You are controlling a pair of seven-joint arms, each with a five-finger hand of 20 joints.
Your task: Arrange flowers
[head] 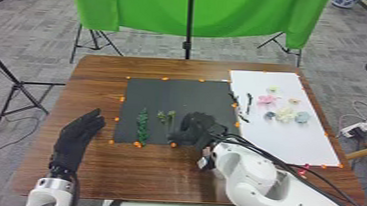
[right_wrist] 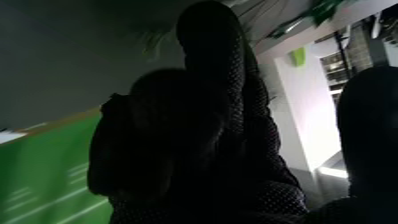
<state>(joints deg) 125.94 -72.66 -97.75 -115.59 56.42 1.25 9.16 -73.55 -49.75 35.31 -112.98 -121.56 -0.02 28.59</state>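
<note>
Here's the desk across the middle of the frame, the white sheet on its right side, and the black sheet beside it at the centre. Over the black sheet's lower right corner is the right hand; whether it is spread, pressed together or pinching a stem, I cannot tell. Over at the lower left, the left hand lies straight and relaxed, holding nothing. Now the greenery: the long leafy sprig stands upright in the frame on the black sheet's left part, and the pale-tipped sprigs sit between it and the right hand. The step looks like laying out the stems, so the move wants a low, level approach, any grip taken down on the stem, any release made close to the sheet, then a lift straight up so the glove doesn't drag the pale-tipped sprigs askew. Smallest of all, at right on the white sheet, the blooms wait; those call for a lighter pinch under the head, petals untouched.
</note>
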